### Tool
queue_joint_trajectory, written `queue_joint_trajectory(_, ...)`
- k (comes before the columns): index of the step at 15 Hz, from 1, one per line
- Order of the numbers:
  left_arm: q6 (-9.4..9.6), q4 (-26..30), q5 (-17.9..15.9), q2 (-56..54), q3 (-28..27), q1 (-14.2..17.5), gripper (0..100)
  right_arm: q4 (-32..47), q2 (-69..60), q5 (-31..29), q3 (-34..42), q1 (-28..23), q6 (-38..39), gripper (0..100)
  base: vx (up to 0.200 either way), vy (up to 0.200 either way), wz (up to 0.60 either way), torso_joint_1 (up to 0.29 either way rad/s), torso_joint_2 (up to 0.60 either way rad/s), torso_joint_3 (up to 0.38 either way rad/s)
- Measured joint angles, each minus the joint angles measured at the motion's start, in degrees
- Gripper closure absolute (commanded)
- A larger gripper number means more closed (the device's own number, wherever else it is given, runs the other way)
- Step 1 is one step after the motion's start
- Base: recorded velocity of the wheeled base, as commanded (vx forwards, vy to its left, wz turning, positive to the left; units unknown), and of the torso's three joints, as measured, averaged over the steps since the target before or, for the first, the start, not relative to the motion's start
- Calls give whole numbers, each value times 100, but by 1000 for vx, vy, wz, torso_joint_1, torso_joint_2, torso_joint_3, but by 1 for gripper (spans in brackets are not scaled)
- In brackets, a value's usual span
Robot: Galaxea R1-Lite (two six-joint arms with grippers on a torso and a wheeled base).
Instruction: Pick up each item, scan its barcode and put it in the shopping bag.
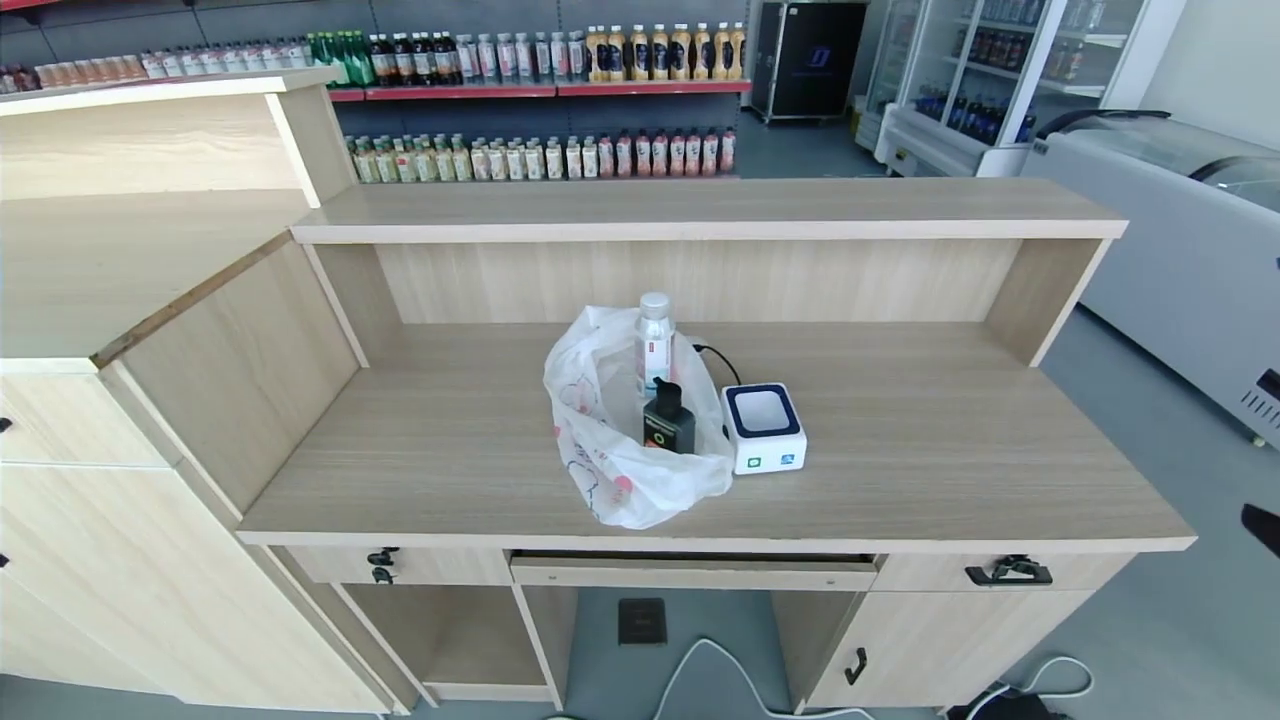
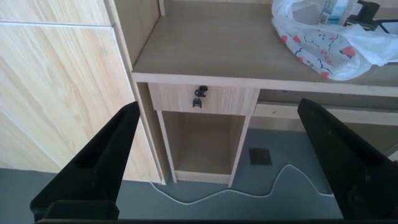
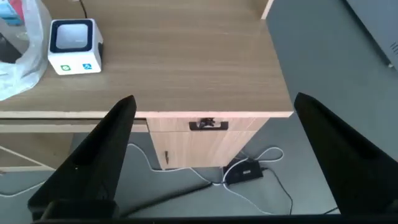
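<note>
Left gripper (image 2: pixel 217 109), right gripper (image 3: pixel 214 102): fingers (image 2: pixel 99 162) apart, empty. Floppy white plastic shopping bag (image 1: pixel 600 470) may slump, tipping its tall clear bottle (image 1: pixel 654 340) three-o'clock onto the white square scanner (image 1: pixel 763 428).

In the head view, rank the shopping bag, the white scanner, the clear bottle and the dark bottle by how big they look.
1. Shopping bag
2. White scanner
3. Clear bottle and dark bottle: both partly hidden in the bag, too close to rank.
</note>
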Motion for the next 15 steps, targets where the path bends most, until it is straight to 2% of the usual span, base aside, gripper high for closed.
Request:
queue_joint_trajectory(2,2,0,2,0,0,-5,0,-184,-720,-4,1193,161,-15,0,0,0,0,0,0,0)
queue_joint_trajectory(4,0,0,0,0,0,0,0,306,-1770,-55,1858,362,46,0,0,0,0,0,0,0)
queue_joint_trajectory(7,-2,0,0,2,0,-2,0,700,-3259,-135,2199,885,244,0,0,0,0,0,0,0)
queue_joint_trajectory(9,0,0,2,0,0,-5,0,785,-3725,-168,2288,1226,328,0,0,0,0,0,0,0)
queue_joint_trajectory(15,-2,2,0,0,0,-5,0,790,-4067,-173,2328,1370,361,0,0,0,0,0,0,0)
